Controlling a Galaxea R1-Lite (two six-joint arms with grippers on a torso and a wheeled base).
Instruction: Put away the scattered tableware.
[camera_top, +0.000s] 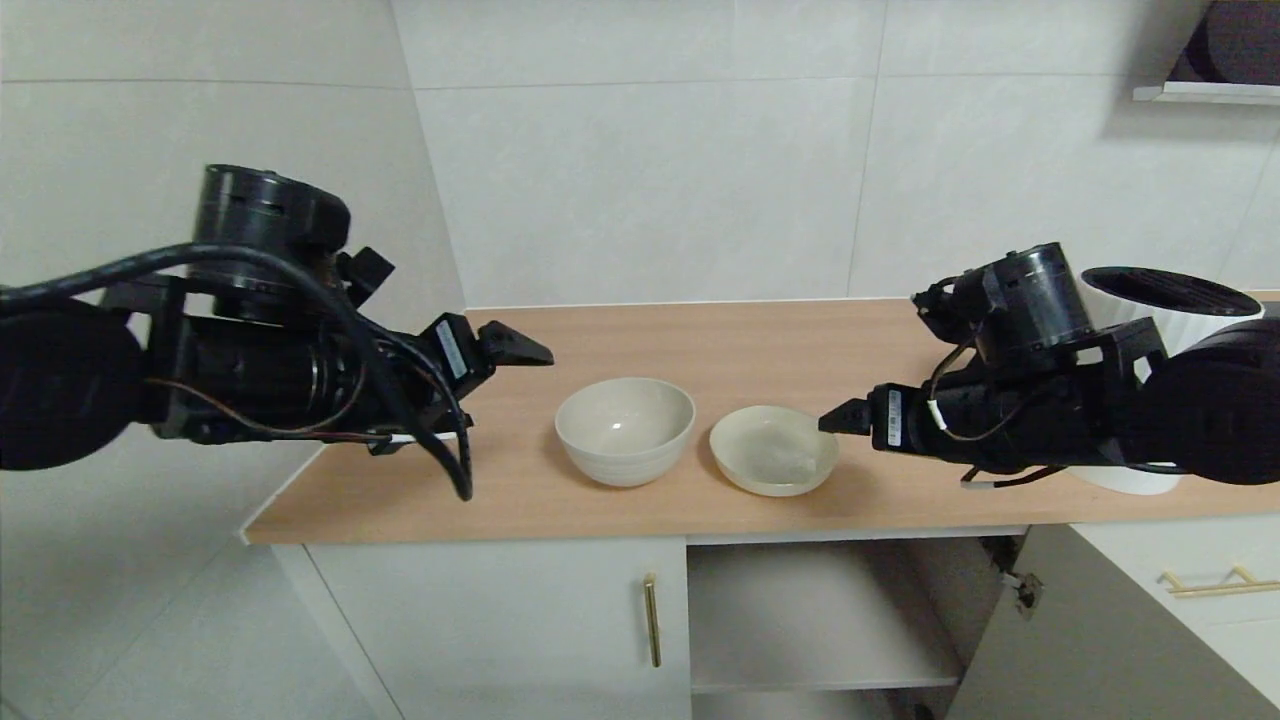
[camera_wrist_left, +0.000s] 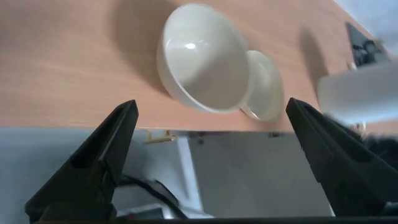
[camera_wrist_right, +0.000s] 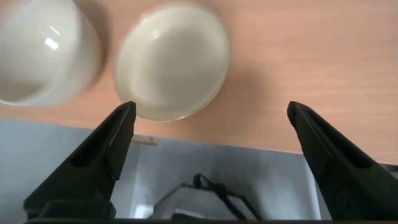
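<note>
Two cream bowls stand side by side on the wooden countertop (camera_top: 760, 340). The deep bowl (camera_top: 625, 430) (camera_wrist_left: 205, 59) (camera_wrist_right: 43, 53) is to the left of the shallow bowl (camera_top: 775, 450) (camera_wrist_left: 267, 84) (camera_wrist_right: 173, 62), and the two almost touch. My left gripper (camera_top: 505, 365) (camera_wrist_left: 210, 104) hovers open above the counter, left of the deep bowl and apart from it. My right gripper (camera_top: 845, 418) (camera_wrist_right: 210, 107) is open too, its tip just off the shallow bowl's right rim. Both hold nothing.
A white ribbed container (camera_top: 1170, 300) stands on the counter at the far right, behind my right arm. Below the counter a cupboard (camera_top: 820, 620) is open with a bare shelf, its door (camera_top: 1080, 640) swung out right. The neighbouring door has a gold handle (camera_top: 651, 620).
</note>
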